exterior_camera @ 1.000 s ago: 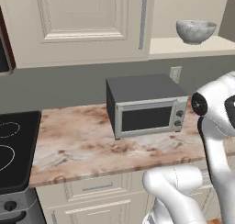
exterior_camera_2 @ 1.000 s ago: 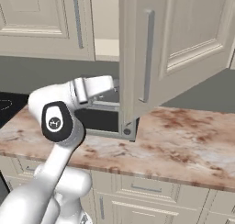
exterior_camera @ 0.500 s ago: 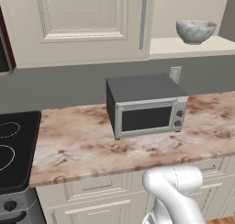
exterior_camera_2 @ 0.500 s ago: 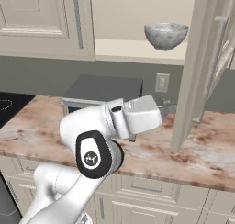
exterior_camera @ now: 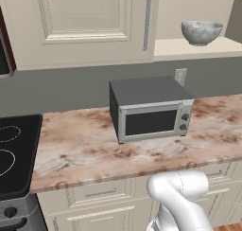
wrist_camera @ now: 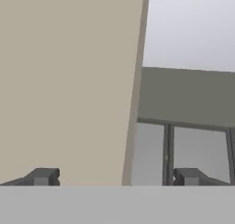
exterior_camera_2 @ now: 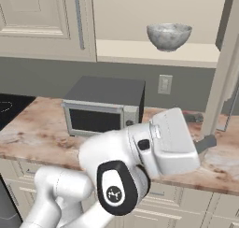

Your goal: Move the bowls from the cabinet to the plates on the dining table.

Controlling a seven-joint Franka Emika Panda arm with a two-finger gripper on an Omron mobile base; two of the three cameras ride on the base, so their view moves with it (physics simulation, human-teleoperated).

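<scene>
I see one round, deep bowl, mottled grey-white stone outside [exterior_camera_2: 169, 36], standing upright on the bare lower shelf of the cream wall cabinet with raised-panel doors [exterior_camera: 85, 22], well above the grey countertop microwave [exterior_camera: 151, 109] and a little to its right. The cabinet door on that side stands swung open, its edge running down the right of my right base view. My two-finger gripper [wrist_camera: 117, 177] is raised, well above the marble counter [exterior_camera: 75, 147], and its dark fingertips [wrist_camera: 43, 176] stand well apart with nothing between them; the hand camera looks along a cream panel edge, which I take to be that open door.

I judge the bowl rigid, fairly heavy for its width, smooth and glazed, so likely slippery and prone to chipping if knocked against the shelf. Its body looks too wide for my fingers, so I would pinch the rim wall, one finger inside and one outside, and lift straight up before drawing it out.
</scene>
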